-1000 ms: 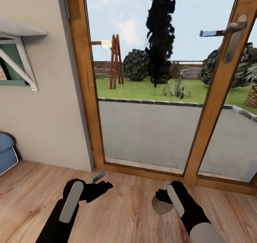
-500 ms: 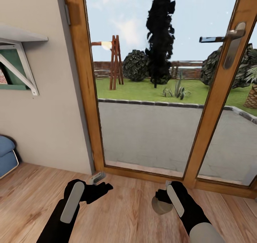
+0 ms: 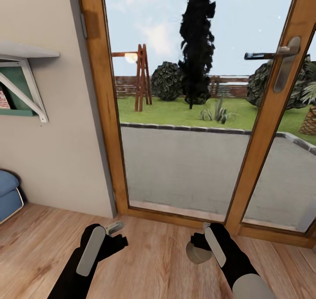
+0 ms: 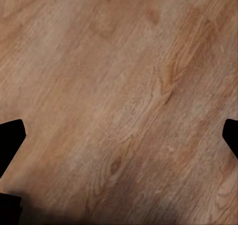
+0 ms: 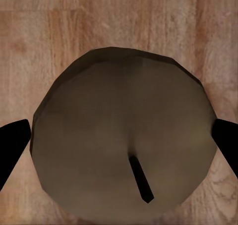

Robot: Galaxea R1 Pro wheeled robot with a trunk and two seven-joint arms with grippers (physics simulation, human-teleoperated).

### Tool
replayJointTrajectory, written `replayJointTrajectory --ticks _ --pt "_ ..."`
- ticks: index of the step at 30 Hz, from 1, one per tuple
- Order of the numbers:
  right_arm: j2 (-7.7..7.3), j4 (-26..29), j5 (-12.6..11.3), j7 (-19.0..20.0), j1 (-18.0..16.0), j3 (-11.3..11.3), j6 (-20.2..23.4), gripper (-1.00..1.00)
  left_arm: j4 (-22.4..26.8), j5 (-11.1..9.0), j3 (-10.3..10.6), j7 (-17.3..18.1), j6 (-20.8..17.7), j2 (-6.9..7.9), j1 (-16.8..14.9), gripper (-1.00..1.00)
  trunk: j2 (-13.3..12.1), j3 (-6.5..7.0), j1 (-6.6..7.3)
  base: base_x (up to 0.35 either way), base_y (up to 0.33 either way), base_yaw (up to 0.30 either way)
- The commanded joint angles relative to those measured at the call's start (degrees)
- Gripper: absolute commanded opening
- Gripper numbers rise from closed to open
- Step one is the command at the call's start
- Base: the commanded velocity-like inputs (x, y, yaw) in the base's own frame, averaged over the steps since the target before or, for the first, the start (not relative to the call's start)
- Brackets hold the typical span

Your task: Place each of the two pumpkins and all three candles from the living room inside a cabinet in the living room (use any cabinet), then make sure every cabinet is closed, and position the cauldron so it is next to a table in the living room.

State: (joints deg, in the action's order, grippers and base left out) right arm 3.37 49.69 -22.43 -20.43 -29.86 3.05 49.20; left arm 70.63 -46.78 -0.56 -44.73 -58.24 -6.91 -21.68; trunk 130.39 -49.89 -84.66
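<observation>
Clearly we have the right gripper (image 5: 119,150) clamped across the round sides of a stubby candle (image 5: 124,136), which looks light, stiff and smooth, so a mid-height hold suits it, while our left gripper (image 4: 119,140) hangs spread and empty over the wooden floor (image 4: 124,61)

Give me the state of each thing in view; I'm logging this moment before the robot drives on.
candle: held in the right tool, above the wood floor.
right tool: shut on the candle.
left tool: open, nothing between its fingers.
glass door: closed, handle level.
</observation>
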Motion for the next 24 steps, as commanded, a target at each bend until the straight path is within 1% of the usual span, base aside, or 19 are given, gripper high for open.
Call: replayJointTrajectory --ticks 1,8,14,24 --pt "0.01 0.1 -0.6 -0.6 0.0 0.1 0.1 -1.0 0.0 -0.6 -0.1 -0.8 -0.1 -0.03 0.0 1.0 -0.4 0.12 0.24 0.0 0.0 0.0" --pt "0.12 -1.2 -0.5 -0.6 0.0 0.2 0.0 -1.0 0.0 -0.5 -0.1 -1.1 -0.1 -0.01 0.0 1.0 -3.2 1.38 1.77 0.0 0.0 0.0" --pt "0.14 -1.4 -0.4 -0.6 0.0 0.3 -0.2 -1.0 0.0 -0.6 -0.1 -1.1 -0.1 -0.02 0.0 1.0 -3.2 1.38 1.77 0.0 0.0 0.0" --pt "0.14 -1.4 -0.4 -0.6 0.0 0.4 -0.1 -1.0 0.0 -0.8 -0.1 -1.1 -0.2 -0.03 -0.1 1.0 -7.2 3.17 3.97 0.0 0.0 0.0"
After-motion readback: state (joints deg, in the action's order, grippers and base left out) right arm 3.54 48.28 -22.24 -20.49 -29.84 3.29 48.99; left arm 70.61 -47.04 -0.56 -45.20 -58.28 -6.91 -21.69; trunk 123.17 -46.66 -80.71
